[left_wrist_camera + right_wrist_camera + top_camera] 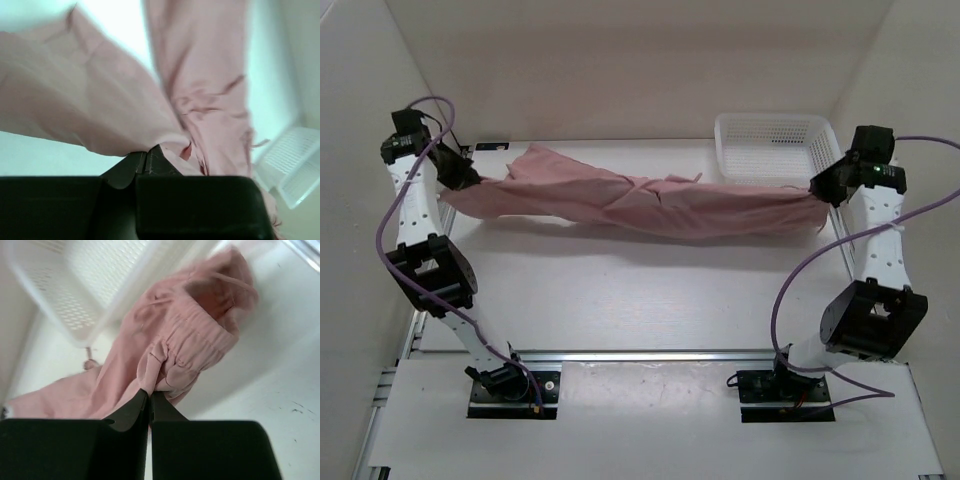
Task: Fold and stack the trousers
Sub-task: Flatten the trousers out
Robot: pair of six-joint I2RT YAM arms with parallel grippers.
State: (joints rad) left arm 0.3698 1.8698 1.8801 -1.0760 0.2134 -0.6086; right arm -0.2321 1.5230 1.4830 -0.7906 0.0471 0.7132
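The dusty-pink trousers (640, 205) hang stretched in a long band across the back of the table, held at both ends. My left gripper (470, 180) is shut on the trousers' left end. In the left wrist view the gripper (147, 154) pinches a fold of the trousers (125, 110), which spread away above it. My right gripper (817, 190) is shut on the right end. The right wrist view shows the gripper (150, 392) clamped on the gathered waistband (200, 340), with a drawstring cord (90, 357) dangling near the basket.
A white perforated basket (775, 135) stands at the back right, just behind the trousers' right end; it also shows in the right wrist view (75, 295) and the left wrist view (295, 165). White walls enclose the table on three sides.
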